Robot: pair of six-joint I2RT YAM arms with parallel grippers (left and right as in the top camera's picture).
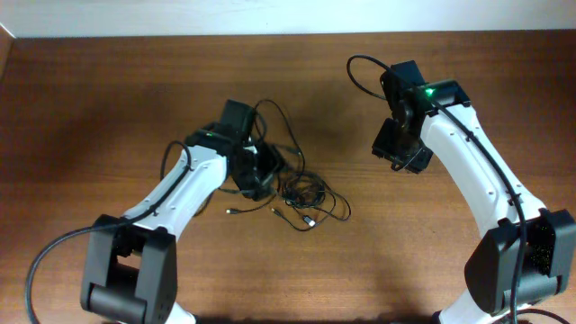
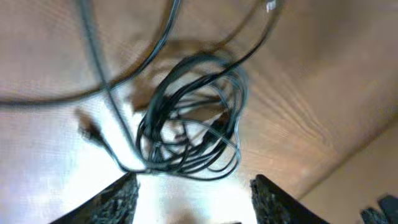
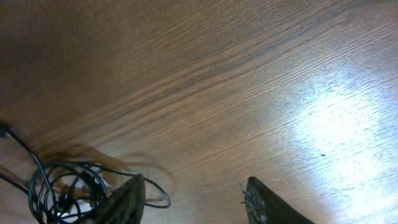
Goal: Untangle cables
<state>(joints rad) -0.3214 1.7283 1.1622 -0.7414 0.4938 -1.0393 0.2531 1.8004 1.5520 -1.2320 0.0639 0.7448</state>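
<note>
The cables (image 1: 306, 193) lie on the wooden table as one knotted bundle of thin black cords, with loose strands looping up toward (image 1: 270, 112) and small plug ends at the front. My left gripper (image 1: 261, 175) is open and empty at the bundle's left edge. In the left wrist view the coiled bundle (image 2: 189, 127) lies just ahead of the open fingers (image 2: 193, 202). My right gripper (image 1: 402, 157) is open and empty, to the right of the bundle and apart from it. In the right wrist view the bundle (image 3: 59, 186) shows at lower left beside the fingers (image 3: 196, 202).
The brown wooden table (image 1: 108, 108) ends at a white wall along the top. A thicker black arm cable (image 1: 360, 67) arcs off the right arm. Both arm bases stand at the front edge.
</note>
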